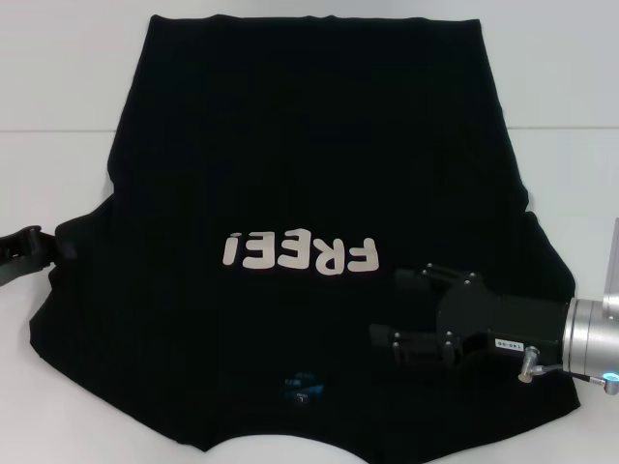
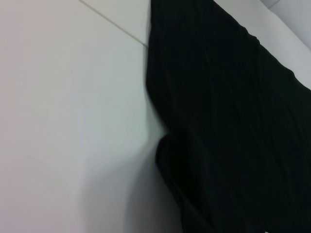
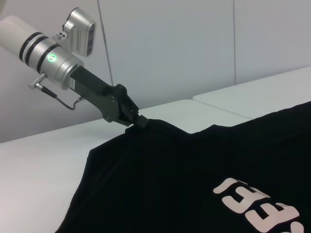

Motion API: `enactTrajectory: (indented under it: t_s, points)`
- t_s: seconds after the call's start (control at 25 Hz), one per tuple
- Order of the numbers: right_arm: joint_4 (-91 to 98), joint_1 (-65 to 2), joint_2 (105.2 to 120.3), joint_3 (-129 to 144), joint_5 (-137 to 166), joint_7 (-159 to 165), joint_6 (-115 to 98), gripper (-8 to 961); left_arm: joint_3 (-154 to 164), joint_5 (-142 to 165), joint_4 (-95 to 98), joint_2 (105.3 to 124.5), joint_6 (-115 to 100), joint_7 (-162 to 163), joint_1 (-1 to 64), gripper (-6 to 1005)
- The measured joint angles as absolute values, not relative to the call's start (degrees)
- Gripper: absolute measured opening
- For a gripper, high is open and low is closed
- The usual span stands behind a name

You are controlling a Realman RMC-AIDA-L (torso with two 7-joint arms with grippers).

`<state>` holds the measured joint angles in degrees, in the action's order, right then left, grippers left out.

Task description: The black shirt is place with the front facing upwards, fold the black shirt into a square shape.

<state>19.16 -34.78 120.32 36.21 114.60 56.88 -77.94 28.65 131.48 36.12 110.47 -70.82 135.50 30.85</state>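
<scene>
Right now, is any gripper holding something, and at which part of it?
The left gripper pinches the black shirt at its left sleeve edge. The right gripper is open above the shirt, holding nothing.

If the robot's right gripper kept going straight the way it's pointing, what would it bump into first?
Probably nothing solid. The right gripper, jaws open, points across the black shirt below the FREE! lettering. It would likely just skim the fabric, though its height above the cloth is unclear.

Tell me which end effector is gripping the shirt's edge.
The left end effector, at the black shirt's left sleeve edge, pinches the fabric. The right end effector hovers open above the shirt near the "FREE!" lettering, holding nothing.
</scene>
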Motion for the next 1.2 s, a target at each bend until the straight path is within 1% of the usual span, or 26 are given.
enactTrajectory:
  t_s: [0.16,0.44,0.72,0.92,1.2]
  points:
    - [19.2,-34.8,120.32,36.2,114.6,56.9,-77.8,914,28.6,131.5,36.0,110.41,-70.5,135.5,30.6,34]
    - [19.2,-35.0,120.32,36.2,114.6,56.9,-77.9,915,28.9,131.6,35.5,111.00,-70.4,135.3,30.7,40]
    - [19.2,-35.3,120.32,36.2,114.6,56.7,-77.9,915,28.8,131.6,34.5,111.16,-69.5,135.6,30.6,45]
    - [19.2,-35.2,120.32,36.2,114.6,56.7,-78.0,915,28.7,131.5,33.9,111.21,-68.3,135.6,30.6,70]
    - [19.1,-35.0,120.32,36.2,114.6,56.8,-78.1,914,28.6,131.5,33.9,111.33,-67.5,135.5,30.6,134]
